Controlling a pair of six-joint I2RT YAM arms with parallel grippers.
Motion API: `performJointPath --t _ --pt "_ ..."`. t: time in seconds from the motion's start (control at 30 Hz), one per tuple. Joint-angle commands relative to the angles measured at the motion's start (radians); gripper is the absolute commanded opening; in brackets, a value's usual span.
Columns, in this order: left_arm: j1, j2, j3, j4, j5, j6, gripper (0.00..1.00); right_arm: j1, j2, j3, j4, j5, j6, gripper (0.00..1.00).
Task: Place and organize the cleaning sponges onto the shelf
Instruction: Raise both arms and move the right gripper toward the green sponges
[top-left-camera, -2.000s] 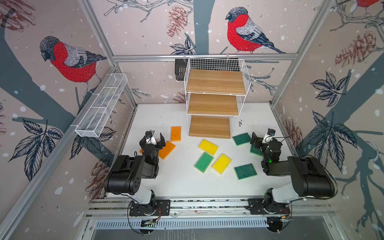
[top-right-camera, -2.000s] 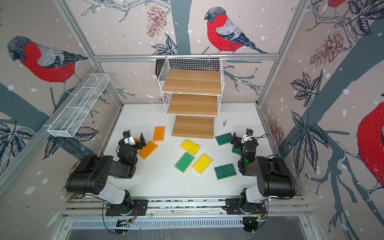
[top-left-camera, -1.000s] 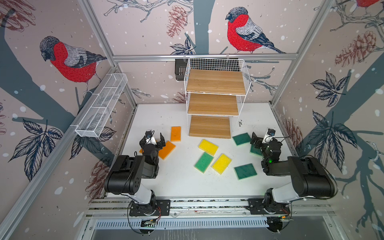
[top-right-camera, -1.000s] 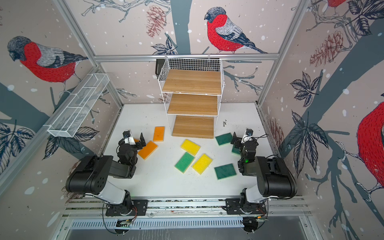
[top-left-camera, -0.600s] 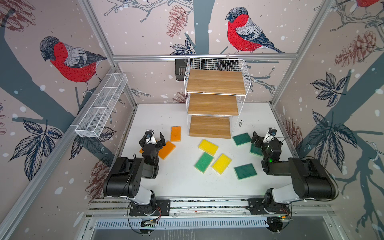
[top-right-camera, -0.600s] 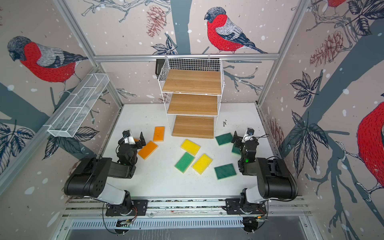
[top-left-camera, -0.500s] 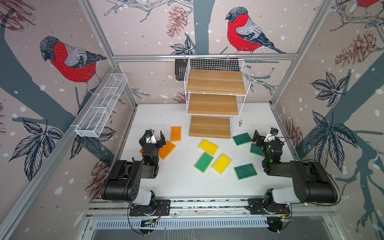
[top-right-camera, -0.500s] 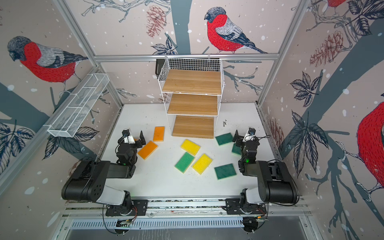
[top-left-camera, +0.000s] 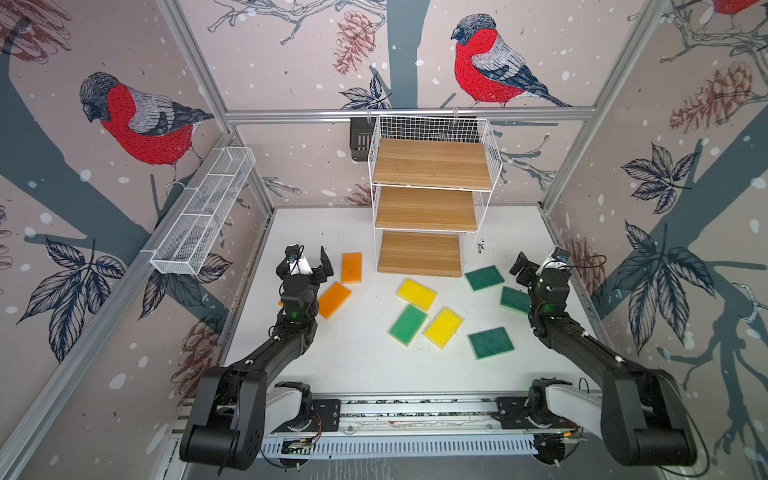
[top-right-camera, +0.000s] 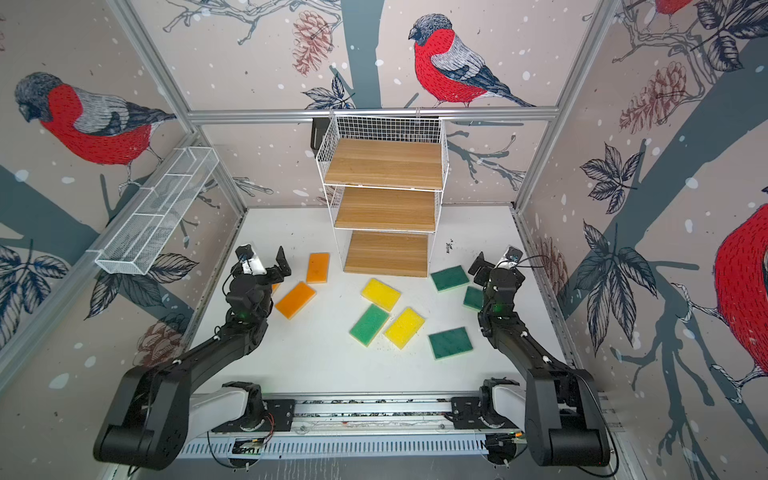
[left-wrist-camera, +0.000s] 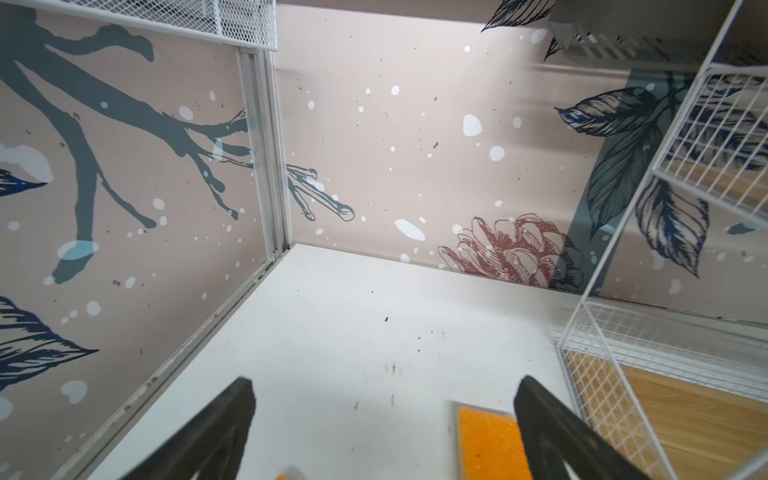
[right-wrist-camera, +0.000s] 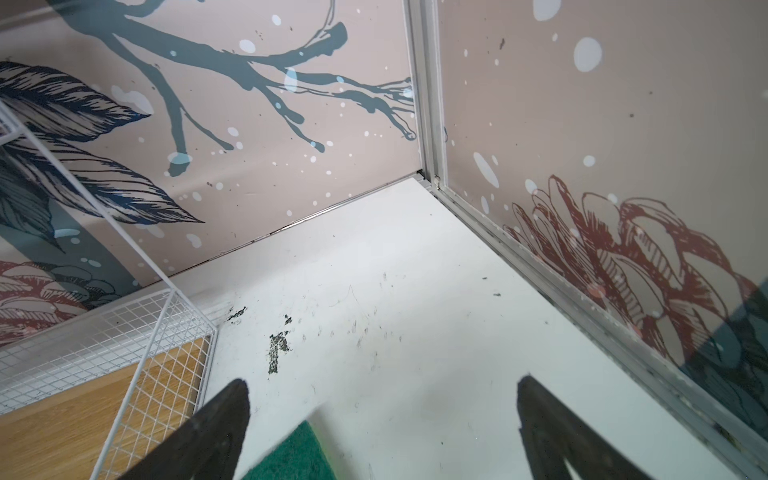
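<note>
The left arm (top-left-camera: 266, 361) and right arm (top-left-camera: 582, 345) have unfolded. Their elbows have sunk toward the near edge of the worktop (top-left-camera: 365, 357), and the forearms now stretch out long and low. The left end effector (top-left-camera: 306, 266) and right end effector (top-left-camera: 539, 262) have crept slightly toward the far edge. A little more of the green sponge (top-left-camera: 513, 300) beside the right arm now shows.

Before the wire shelf (top-right-camera: 386, 208), sponges lie flat on the white tabletop (top-right-camera: 316, 361): orange sponges (top-right-camera: 318, 267) off its left corner, yellow sponges (top-right-camera: 380, 294) and a green sponge (top-right-camera: 369, 325) in front, dark green sponges (top-right-camera: 449, 278) off its right corner. The left end effector (top-right-camera: 264, 258) and right end effector (top-right-camera: 495, 259) stand wide apart.
</note>
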Motion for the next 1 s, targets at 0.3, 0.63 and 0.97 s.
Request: performJointPath --t 0.3,0.63,0.97 --pt "-0.016 -0.044 0.121 -0.380 0.064 -0.217 0.89 0.038 -0.156 0.080 -0.496 0.027 0.225 1.00" --pt "-0.050 -0.098 0.180 -0.554 0.063 -0.296 0.81 0.084 -0.090 0.128 -0.580 -0.139 0.295 0.91" --pt "-0.049 -0.108 0.265 -0.744 0.071 -0.415 0.72 0.150 0.029 0.162 -0.558 -0.261 0.395 0.78"
